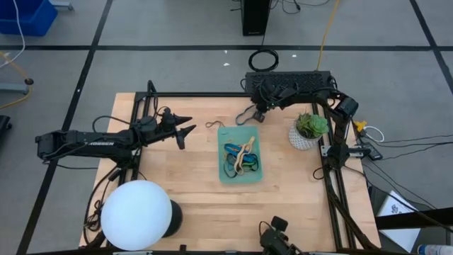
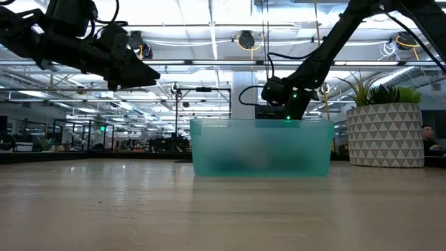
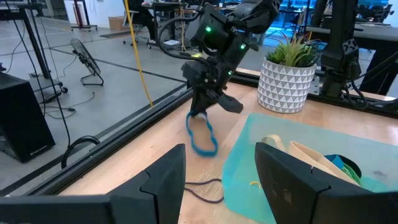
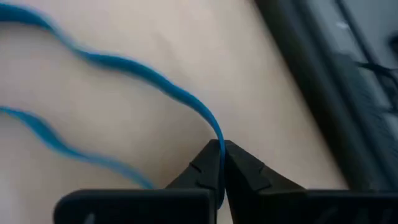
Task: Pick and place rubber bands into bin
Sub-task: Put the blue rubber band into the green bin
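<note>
One blue rubber band point(image 4: 124, 68) hangs pinched in the right end effector point(image 4: 221, 163) (beside the bin point(image 3: 298, 168)).

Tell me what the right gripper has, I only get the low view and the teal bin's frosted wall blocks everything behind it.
Observer: The right gripper is shut on a thin blue rubber band, its loop dangling over the wooden table.
Operator: Over the bin?
Observer: No, beside the shallow translucent teal plastic bin, off its far corner.
Operator: Bin contents?
Observer: Tan, blue and dark bands lie inside.
Operator: Left arm?
Observer: Left gripper is open, empty, hanging left of the bin.
</note>
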Tool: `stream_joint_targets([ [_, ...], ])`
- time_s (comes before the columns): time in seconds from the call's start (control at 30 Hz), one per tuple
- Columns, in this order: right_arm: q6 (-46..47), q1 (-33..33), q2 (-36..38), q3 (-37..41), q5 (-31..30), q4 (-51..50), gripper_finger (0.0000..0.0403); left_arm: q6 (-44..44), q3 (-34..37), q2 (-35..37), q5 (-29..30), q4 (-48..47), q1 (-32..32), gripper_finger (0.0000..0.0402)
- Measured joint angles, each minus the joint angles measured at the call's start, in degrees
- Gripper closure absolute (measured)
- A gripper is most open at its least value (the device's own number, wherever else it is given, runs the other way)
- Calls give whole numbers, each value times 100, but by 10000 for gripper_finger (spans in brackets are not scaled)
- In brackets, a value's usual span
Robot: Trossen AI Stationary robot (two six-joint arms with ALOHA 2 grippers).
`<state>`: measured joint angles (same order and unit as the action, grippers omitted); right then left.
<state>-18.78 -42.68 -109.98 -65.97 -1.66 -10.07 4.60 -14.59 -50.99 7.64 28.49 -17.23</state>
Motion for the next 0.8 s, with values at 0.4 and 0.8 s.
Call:
stream_joint_targets([
  [0.4, 144, 238, 1529, 7, -158, -146, 401, -109, 0, 0, 2, -2, 0, 201],
  [0.8, 370, 1408, 3896, 2, -130, -133, 402, -111, 0, -1, 1, 0, 2, 201],
])
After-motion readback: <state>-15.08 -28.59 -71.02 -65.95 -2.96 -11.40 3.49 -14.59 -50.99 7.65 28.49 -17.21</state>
